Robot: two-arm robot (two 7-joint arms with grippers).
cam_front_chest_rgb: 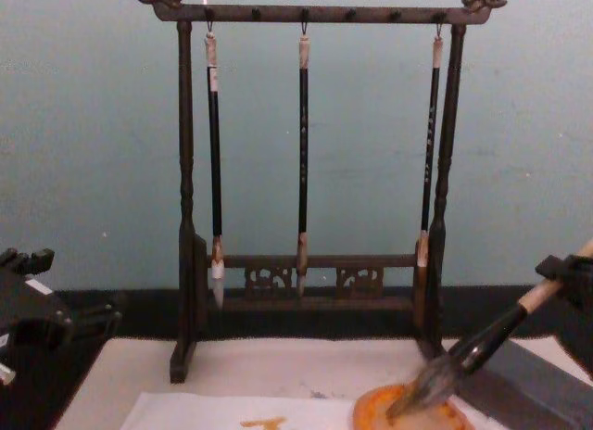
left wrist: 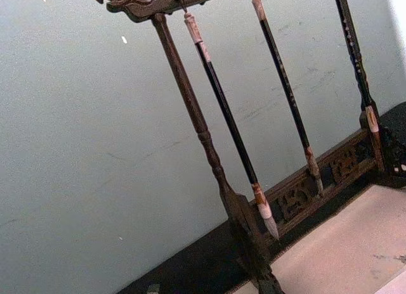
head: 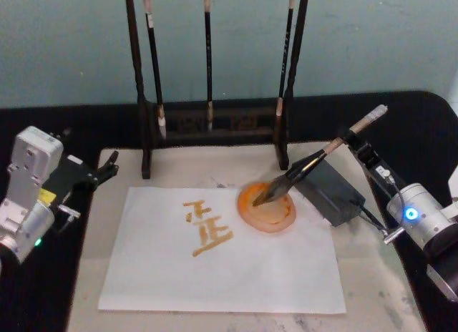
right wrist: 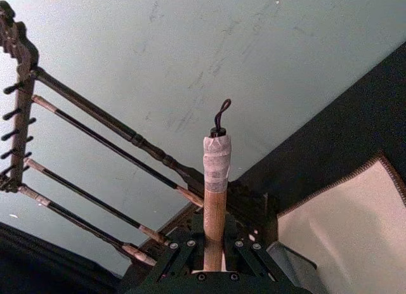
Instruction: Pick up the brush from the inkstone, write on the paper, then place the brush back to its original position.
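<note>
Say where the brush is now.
In the head view the brush sits right of centre, bristles in the inkstone at the right edge of the paper, handle slanting up over the grey block into the right claw.

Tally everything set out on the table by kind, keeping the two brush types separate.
Slim black-handled brushes: 3
Large tan-handled brush: 1
Orange inkstone: 1
White paper: 1
Grey block: 1
Brush rack: 1
Beige mat: 1
Total: 9
</note>
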